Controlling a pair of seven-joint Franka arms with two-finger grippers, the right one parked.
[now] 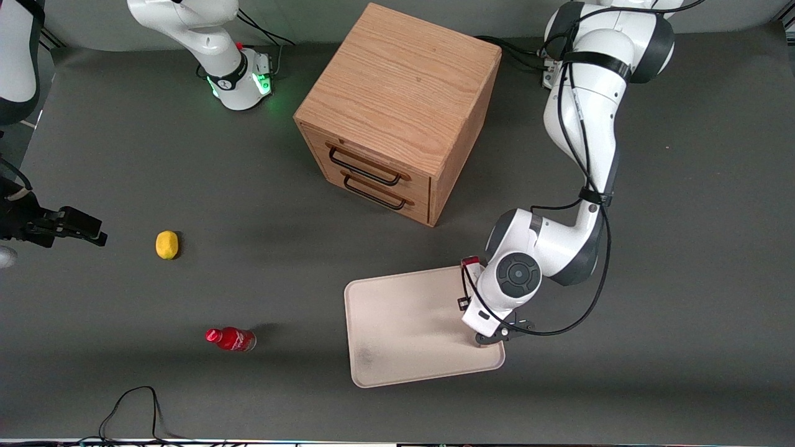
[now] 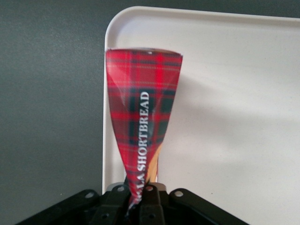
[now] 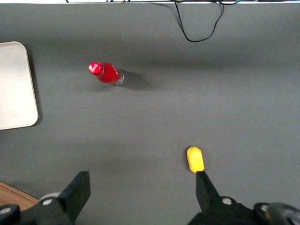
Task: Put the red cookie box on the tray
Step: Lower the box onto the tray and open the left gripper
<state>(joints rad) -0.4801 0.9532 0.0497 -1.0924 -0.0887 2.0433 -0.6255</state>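
The red cookie box [image 2: 143,108], in red tartan print with white lettering, runs straight out from my gripper [image 2: 140,199], which is shut on its near end. Its other end sits over a rounded corner of the cream-white tray [image 2: 225,93]. In the front view only a small red tip of the box [image 1: 470,261] shows beside the wrist, at the tray's [image 1: 404,323] edge farther from the camera. My gripper [image 1: 483,299] hangs low over the tray's side toward the working arm, mostly hidden under the wrist. Whether the box touches the tray I cannot tell.
A wooden two-drawer cabinet [image 1: 397,112] stands farther from the camera than the tray. A small red bottle [image 1: 231,339] and a yellow lemon [image 1: 166,244] lie toward the parked arm's end. A black cable [image 1: 133,403] loops near the table's front edge.
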